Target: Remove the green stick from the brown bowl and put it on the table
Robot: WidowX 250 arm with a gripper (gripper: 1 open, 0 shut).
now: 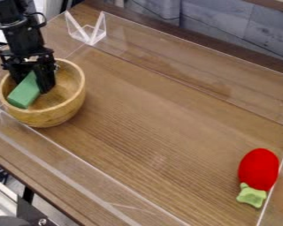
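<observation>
The green stick (pixel 27 89) sat tilted inside the brown bowl (pixel 64 108), its lower end down in the hollow and its upper end up between my fingers. My gripper (pixel 34 76) pointed steeply down into the bowl from above, and its black fingers were drawn in narrow, pinched on the stick's upper part. By my reading this was the grasp step: the stick was gripped but not yet lifted out, for most of it lay below the rim.

The next move, as I judged it, called for a straight lift until the stick's low end cleared the thick wall, then a carry sideways over bare table (pixel 168 124) and a gentle set-down before letting go. The bowl stood near the clear acrylic wall (pixel 61 168) at the front-left edge, so I would go right, toward open wood. The red strawberry toy (pixel 258 169) lay well apart in the front right corner, no obstacle.
</observation>
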